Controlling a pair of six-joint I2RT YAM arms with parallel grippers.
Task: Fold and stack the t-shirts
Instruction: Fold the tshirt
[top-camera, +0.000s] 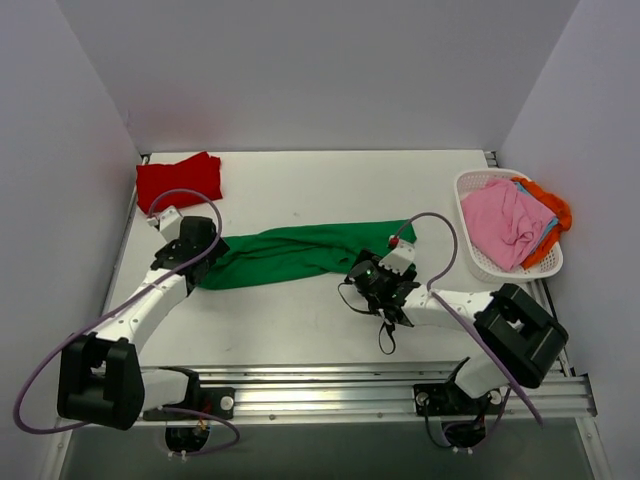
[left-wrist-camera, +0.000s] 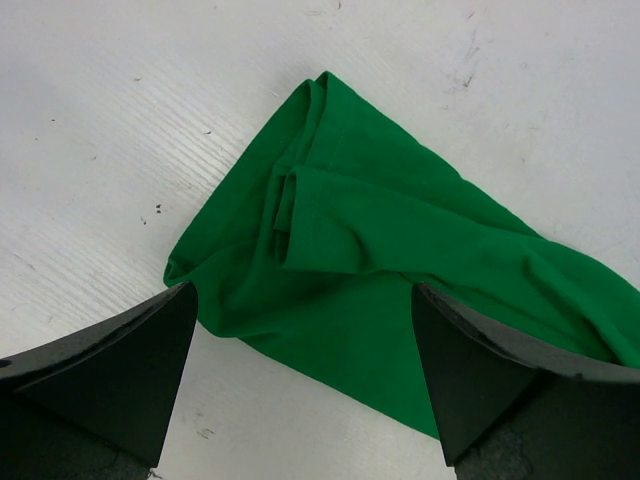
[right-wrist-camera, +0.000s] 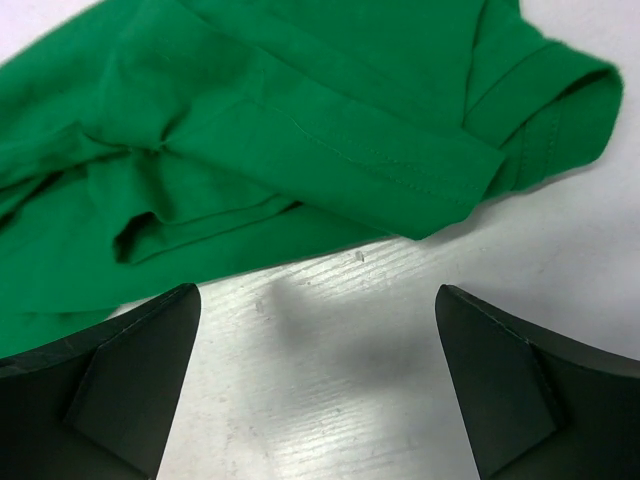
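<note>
Red t-shirt (top-camera: 180, 182) in overhead view only

Green t-shirt (top-camera: 300, 252) lying stretched in long crumpled band across middle of bench (top-camera: 300, 190). Left pincer (top-camera: 203, 258) hovering at its left end, right pincer (top-camera: 368, 276) hovering near its right end. Red t-shirt (top-camera: 180, 181) lying folded at far-left corner. White basket (top-camera: 478, 258) sitting at right edge, holding pink tee (top-camera: 505, 222), orange tee (top-camera: 556, 212), blue tee (top-camera: 549, 227).
</note>
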